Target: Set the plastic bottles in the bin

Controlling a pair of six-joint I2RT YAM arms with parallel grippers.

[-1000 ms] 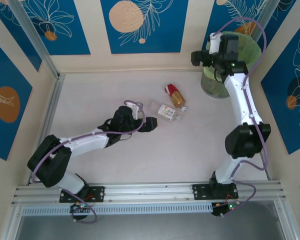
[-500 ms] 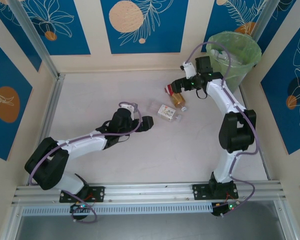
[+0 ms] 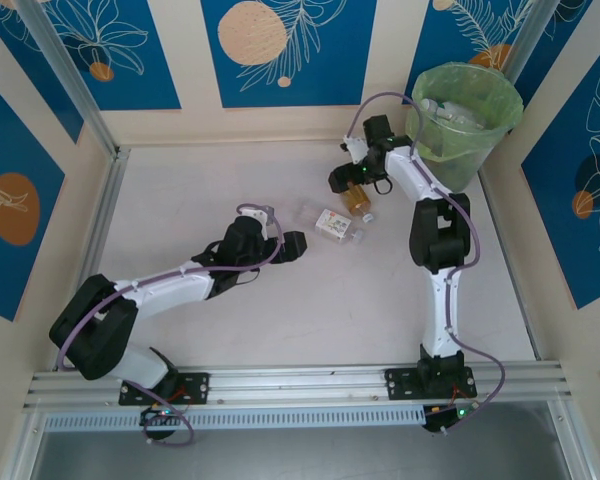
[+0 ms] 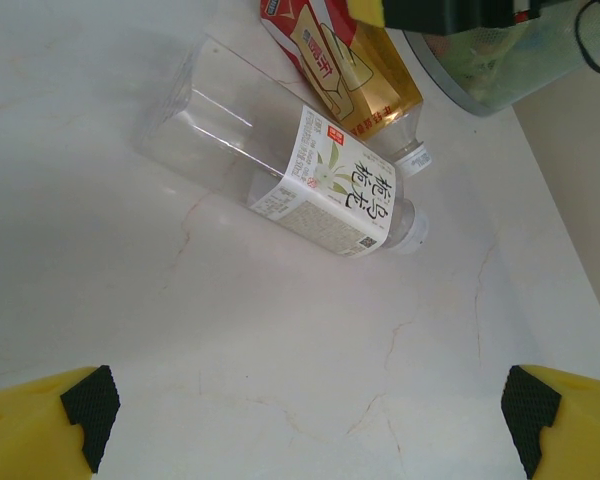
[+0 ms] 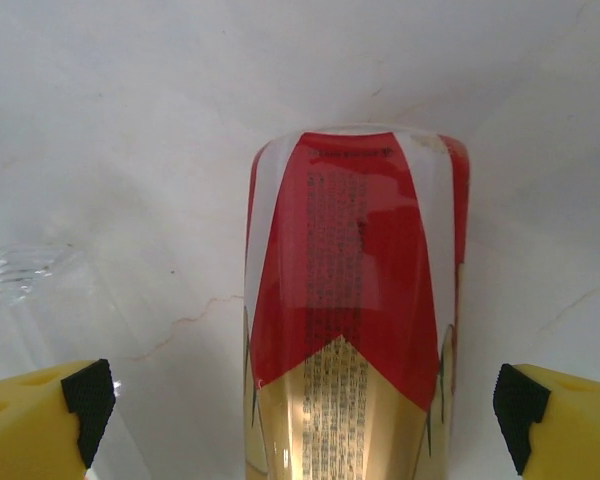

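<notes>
- The bin [image 3: 475,150] is seen at the far right corner of the table [image 3: 310,310], with its green liner in place.
- Pale bottle shapes [image 3: 445,108] are visible inside the bin. The count cannot be told through the liner.
- Two bottles are not yet binned. Both lie on their sides on the table, left of the bin and toward the far side.
- The amber bottle with the red label [image 3: 356,198] is the farther of the two, with its white cap pointed near-right.
- The clear bottle with the white label [image 3: 332,222] lies just near-left of the amber one, with its cap on the same side. The two look pressed together at the shoulder, but contact cannot be confirmed.
- The right gripper [image 3: 342,180] is released, with its jaws spread wide and nothing grasped. In the right wrist view it is lined up over the base end of the amber bottle, with a gap to the bottle on each side.
- The left gripper [image 3: 293,246] is also spread wide and empty. It is parked just near-left of the clear bottle and aimed at it, not touching.
- Progress is judged as mostly done, with two bottles outstanding.
- The step in hand is judged to be a pick of the amber bottle by the right arm. The clear bottle is then the last item, and it is within reach of the left arm.
</notes>
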